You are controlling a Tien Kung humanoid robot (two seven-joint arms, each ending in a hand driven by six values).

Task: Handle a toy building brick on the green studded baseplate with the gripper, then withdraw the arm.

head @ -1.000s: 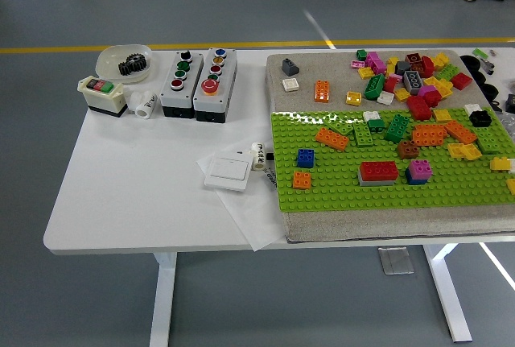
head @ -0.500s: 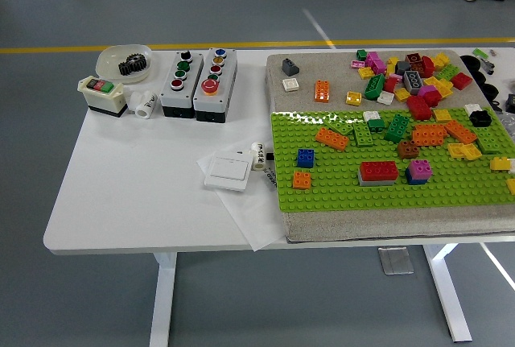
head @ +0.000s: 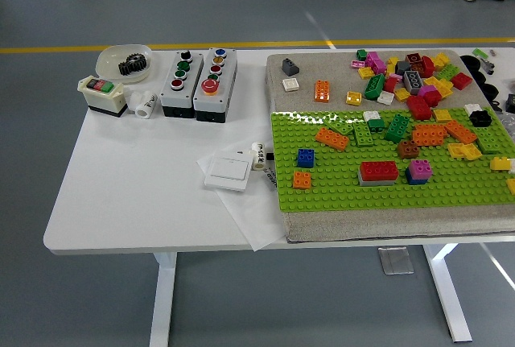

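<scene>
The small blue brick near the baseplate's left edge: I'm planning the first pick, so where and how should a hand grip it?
Probably pinch the blue brick across its left and right side walls from above: it sits upright and alone on the green baseplate.

My view is bright and evenly lit, seemingly from overhead. The white surface [head: 137, 178] reads clean without blowing out. Glare shows as a broken white streak along the far edge of the green studded baseplate [head: 354, 194], just right of the frame's centre, and as a pale streak on the grey floor [head: 241, 1] near the top. Shadows are soft and short, darkest under the surface's near edge. Focus holds sharp across the frame; small bricks at upper right look slightly soft.
</scene>
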